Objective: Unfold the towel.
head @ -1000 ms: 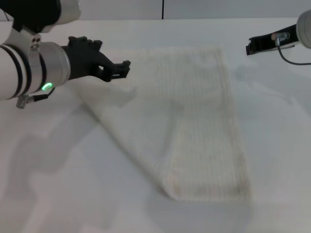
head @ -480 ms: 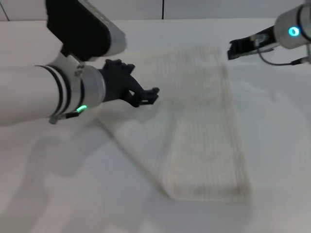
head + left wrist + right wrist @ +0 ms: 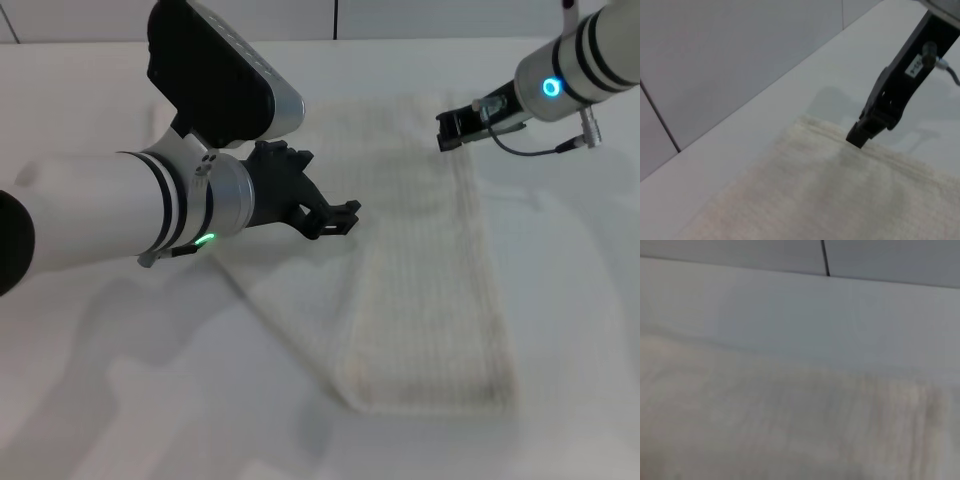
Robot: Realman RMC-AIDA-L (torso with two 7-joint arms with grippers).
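The cream-white towel point(image 3: 420, 250) lies folded on the white table point(image 3: 580, 300), a long doubled strip running from far to near, with a slanting folded edge on its left side. My left gripper point(image 3: 338, 217) hovers over the towel's left part, about mid-length. My right gripper point(image 3: 448, 131) is at the towel's far right corner. In the left wrist view the right gripper point(image 3: 858, 139) has its tip down on the towel's right hem point(image 3: 840, 200). The right wrist view shows the towel point(image 3: 790, 425) close up, with bare table between it and the table's back edge.
A grey wall with a dark seam point(image 3: 335, 18) runs behind the table. The right arm's cable point(image 3: 530, 150) hangs just above the table beside the towel's far corner. Bare table point(image 3: 120, 380) lies left, right and in front of the towel.
My left arm has swung right and nearer, from the towel's far left corner to over its middle. My right gripper has moved left, onto the towel's far right corner.
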